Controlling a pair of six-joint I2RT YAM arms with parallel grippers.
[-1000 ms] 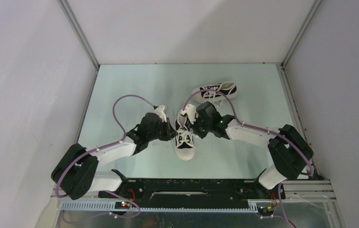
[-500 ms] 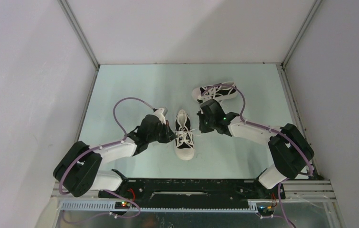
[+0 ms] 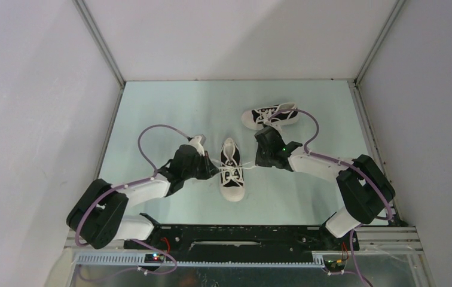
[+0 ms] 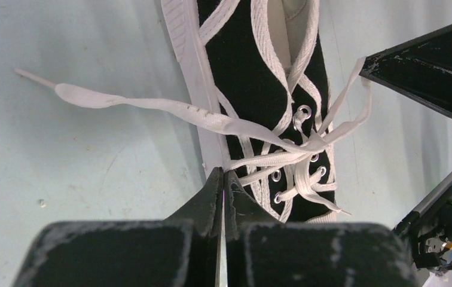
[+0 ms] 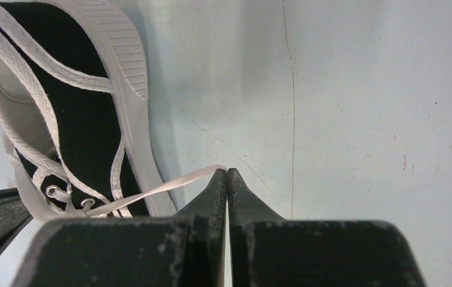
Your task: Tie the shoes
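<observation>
One black canvas shoe (image 3: 232,172) with a white toe cap lies mid-table, toe toward the arms. The other shoe (image 3: 269,115) lies on its side farther back right. My left gripper (image 3: 214,169) is just left of the near shoe and is shut on a white lace (image 4: 259,160) at its tip (image 4: 223,173). My right gripper (image 3: 256,160) is just right of the shoe and is shut on the other lace strand (image 5: 164,188) at its tip (image 5: 227,171). The strands cross in a knot (image 4: 313,143) over the eyelets. A loose lace end (image 4: 92,99) trails on the table.
The table (image 3: 164,113) is pale green, enclosed by white walls on three sides. A black rail (image 3: 235,234) with the arm bases runs along the near edge. The right gripper's finger (image 4: 433,66) shows in the left wrist view beside the shoe (image 4: 253,72).
The right gripper has drawn back to the right, off the near shoe, with the lace in it. The left gripper has shifted slightly left. The laces now stretch sideways across the shoe.
</observation>
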